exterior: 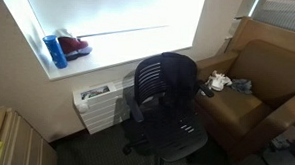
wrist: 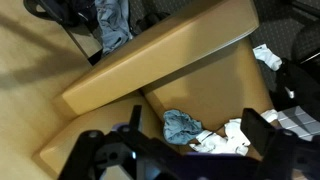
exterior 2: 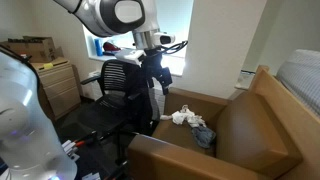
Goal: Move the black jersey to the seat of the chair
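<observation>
The black jersey point(exterior: 181, 76) hangs limp over one side of the back of the black office chair point(exterior: 147, 88), in front of the window. In an exterior view the jersey point(exterior 2: 157, 92) drapes down the chair's back point(exterior 2: 120, 80), and my gripper point(exterior 2: 151, 52) hovers beside it, over the armchair. In the wrist view my gripper point(wrist: 200, 140) is open and empty, its fingers spread wide. That view looks down into the brown armchair, and the jersey shows in part at the right edge. The chair's seat point(exterior: 175, 129) is bare.
A brown boxy armchair point(exterior 2: 240, 130) stands right beside the chair, with a blue-grey cloth point(wrist: 181, 125) and white cloths point(wrist: 235, 135) on its seat. A radiator point(exterior: 98, 108) sits under the sill, which holds a blue bottle point(exterior: 55, 50). Boxes point(exterior 2: 50, 80) stand beyond the chair.
</observation>
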